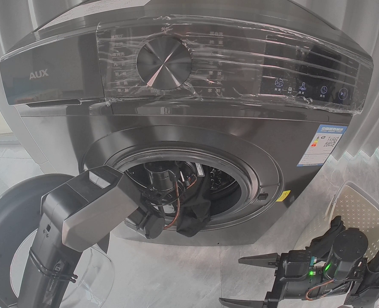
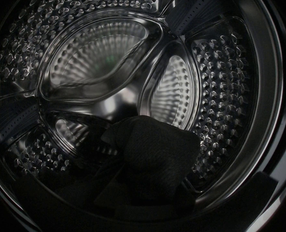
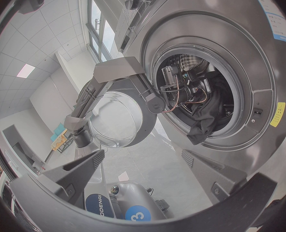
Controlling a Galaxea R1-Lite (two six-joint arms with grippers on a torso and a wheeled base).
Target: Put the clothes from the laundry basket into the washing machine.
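A grey front-loading washing machine (image 1: 189, 120) stands with its round opening uncovered. My left arm's wrist (image 1: 159, 180) is inside the opening, and the hand beyond it is hidden in the drum. A black garment (image 1: 193, 210) hangs over the lower rim of the opening, also seen from the side (image 3: 207, 116). Deeper in, a dark bundle of cloth (image 2: 156, 152) is held in my left gripper inside the steel drum (image 2: 94, 58). My right gripper (image 1: 249, 281) hovers low at the right, open and holding nothing, its fingers (image 3: 85, 165) pointing toward the machine. The cream laundry basket (image 1: 362, 210) stands behind it.
The machine's door (image 1: 5, 236) is swung open to the left, its glass bowl (image 3: 117, 120) beside my left arm. Pale floor (image 1: 189, 270) lies open in front of the machine. Grey curtains hang behind and to the right.
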